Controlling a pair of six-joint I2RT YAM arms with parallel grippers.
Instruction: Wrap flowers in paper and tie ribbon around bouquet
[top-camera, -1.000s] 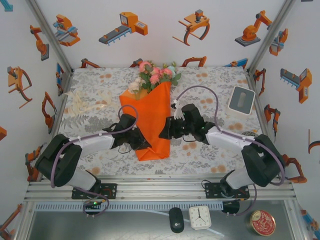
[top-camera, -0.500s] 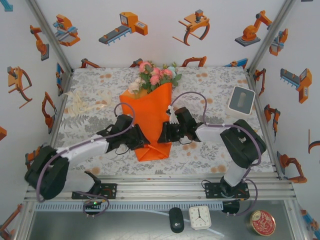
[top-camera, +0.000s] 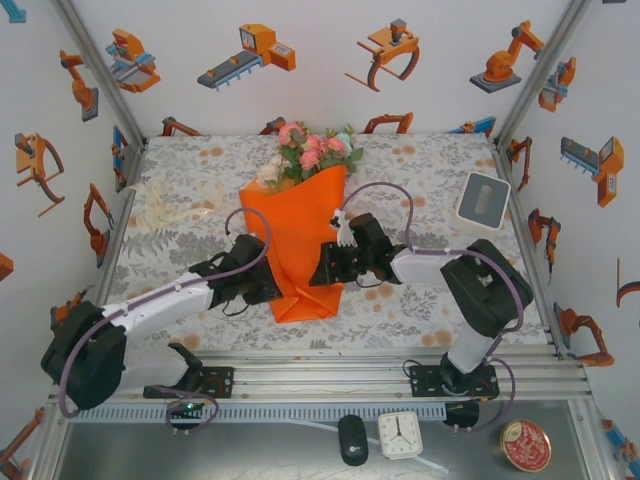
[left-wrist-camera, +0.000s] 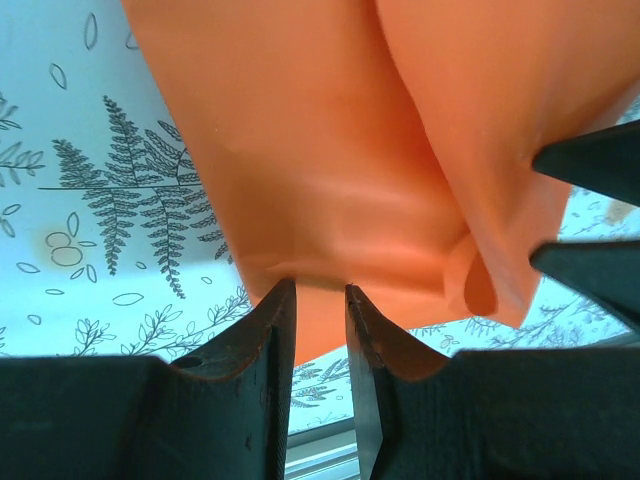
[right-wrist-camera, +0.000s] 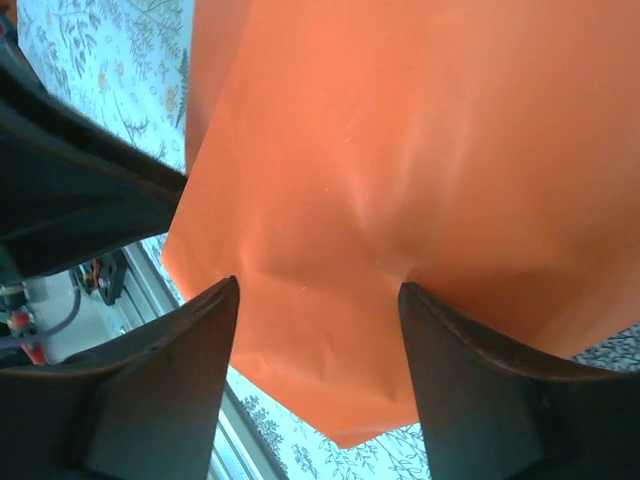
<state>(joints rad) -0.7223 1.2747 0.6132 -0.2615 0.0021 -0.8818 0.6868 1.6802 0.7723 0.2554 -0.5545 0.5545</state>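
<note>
The bouquet lies in the middle of the table: an orange paper cone with the pink and white flowers at its far end. My left gripper is at the cone's lower left edge. Its jaws stand a narrow gap apart, the paper's folded rim just at their tips and table showing through the gap. My right gripper is against the cone's lower right side, open wide, with its fingertips touching the paper. The cream ribbon lies loose at the far left.
A white box stands at the right of the floral cloth. Metal posts and printed walls close in the sides. A clock, a mouse and a round tin sit below the near rail.
My left gripper has slid back left off the cone's lower part, widening and then narrowing. My right gripper has moved slightly left against the paper and opened wider.
</note>
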